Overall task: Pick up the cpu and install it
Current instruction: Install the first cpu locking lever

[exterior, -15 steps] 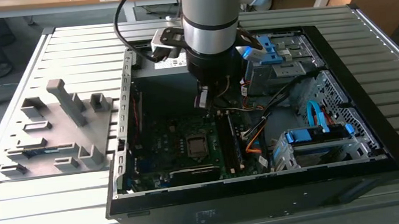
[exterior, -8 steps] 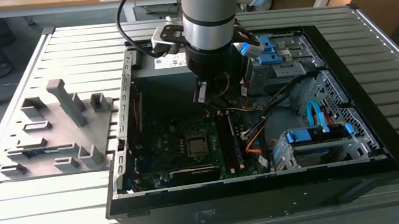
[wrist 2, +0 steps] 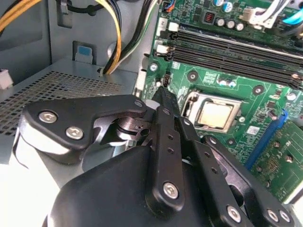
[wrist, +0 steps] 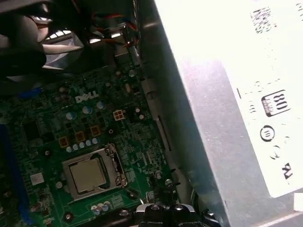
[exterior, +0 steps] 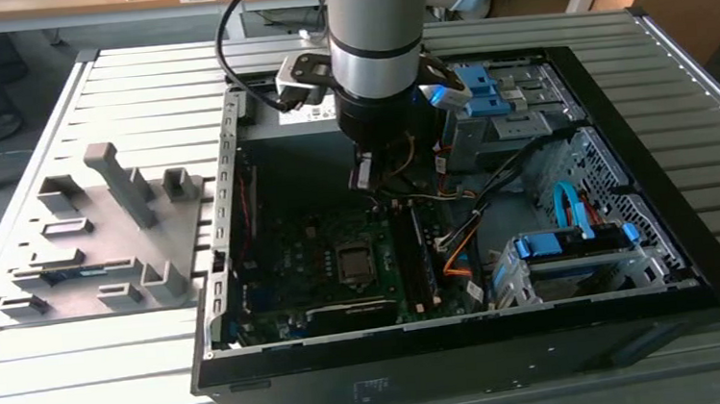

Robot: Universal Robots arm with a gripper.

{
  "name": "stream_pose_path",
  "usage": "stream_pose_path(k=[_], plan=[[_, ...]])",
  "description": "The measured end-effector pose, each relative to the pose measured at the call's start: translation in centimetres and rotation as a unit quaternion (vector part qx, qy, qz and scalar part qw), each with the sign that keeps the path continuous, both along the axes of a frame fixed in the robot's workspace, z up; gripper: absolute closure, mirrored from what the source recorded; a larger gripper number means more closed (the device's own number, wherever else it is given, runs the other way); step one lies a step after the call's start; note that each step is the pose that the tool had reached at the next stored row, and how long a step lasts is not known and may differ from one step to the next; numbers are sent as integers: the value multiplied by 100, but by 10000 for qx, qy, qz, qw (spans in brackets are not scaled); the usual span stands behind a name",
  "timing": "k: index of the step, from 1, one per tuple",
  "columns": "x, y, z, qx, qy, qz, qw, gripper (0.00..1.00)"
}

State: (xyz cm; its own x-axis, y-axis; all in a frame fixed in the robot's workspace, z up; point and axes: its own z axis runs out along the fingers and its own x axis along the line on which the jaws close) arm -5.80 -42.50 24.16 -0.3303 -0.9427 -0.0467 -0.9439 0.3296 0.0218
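Table (exterior: pixel 116 376) carries open computer case (exterior: pixel 673 264); your arm reaches down inside it. Grey power supply box (wrist: pixel 227 118) flanks motherboard (wrist: pixel 61 118) in first wrist view. Cpu (wrist: pixel 87 174) already sits flat in socket on motherboard, silvery top up; also seen in second wrist view (wrist 2: pixel 215 115). Pincer (wrist 2: pixel 161 94) hangs above board, fingers together, holding nothing. Cpu lies just beyond pincer tip, lower down, apart from it. Square chip, no long axis to align on.

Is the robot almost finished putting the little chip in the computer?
Nearly, it seems. The small square silvery cpu already sits in its metal-framed socket on the green motherboard, seen in both wrist views. The robot's black hand hovers beside it, carrying nothing. Whether the socket is latched I cannot tell.
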Motion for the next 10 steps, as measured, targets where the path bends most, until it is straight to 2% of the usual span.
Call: stream_pose_path(k=[2, 5, 6, 10], plan=[[0, -9, -1, -70, -1, 9, 10000, 90], [-1, -24, -1, -198, 0, 19, 9998, 90], [-1, -34, -1, -289, 0, 27, 9996, 90], [-2, -48, -1, -475, 0, 46, 9989, 90]])
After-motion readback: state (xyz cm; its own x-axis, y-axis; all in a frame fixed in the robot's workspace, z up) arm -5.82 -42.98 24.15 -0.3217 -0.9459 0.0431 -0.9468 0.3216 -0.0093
